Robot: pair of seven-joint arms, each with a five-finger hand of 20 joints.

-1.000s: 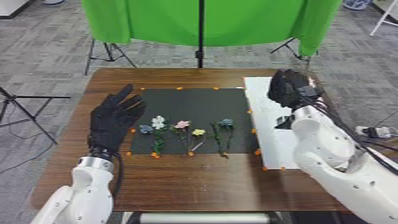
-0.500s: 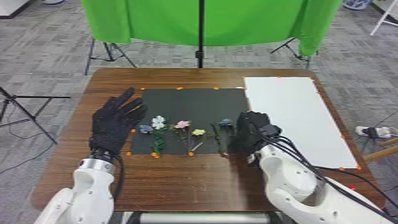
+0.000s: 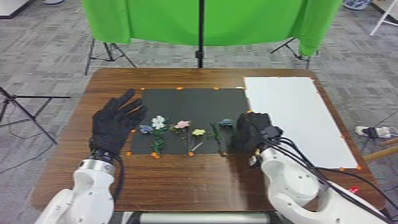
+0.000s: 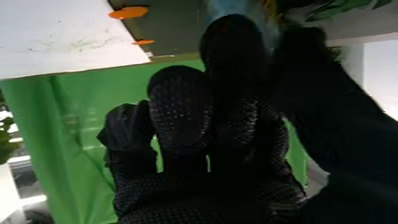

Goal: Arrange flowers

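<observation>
On the black mat (image 3: 195, 102) lie a blue flower (image 3: 146, 129), a white one (image 3: 158, 122), a pink one (image 3: 182, 124), a yellow one (image 3: 198, 132) and a grey-blue one (image 3: 226, 122) with green stems. My right hand (image 3: 251, 132) is at the mat's right edge, just right of the grey-blue flower. The right wrist view has my right hand (image 4: 182, 107) with relaxed fingers, and a blurred pale-blue bloom (image 4: 233, 7) beyond the fingertips; contact is unclear. My left hand (image 3: 115, 120), fingers partly curled, stays left of the mat.
A white sheet (image 3: 298, 117) lies to the right of the mat on the brown table (image 3: 182, 187). Orange markers (image 3: 155, 155) line the edges of the mat and sheet. Behind the table stand a green cloth (image 3: 151, 22) and a black pole (image 3: 201, 35).
My right hand has come from over the white sheet leftward and nearer to me, down beside the grey-blue flower, uncovering the sheet. Over the last half second it has barely shifted. The left hand stays still.
</observation>
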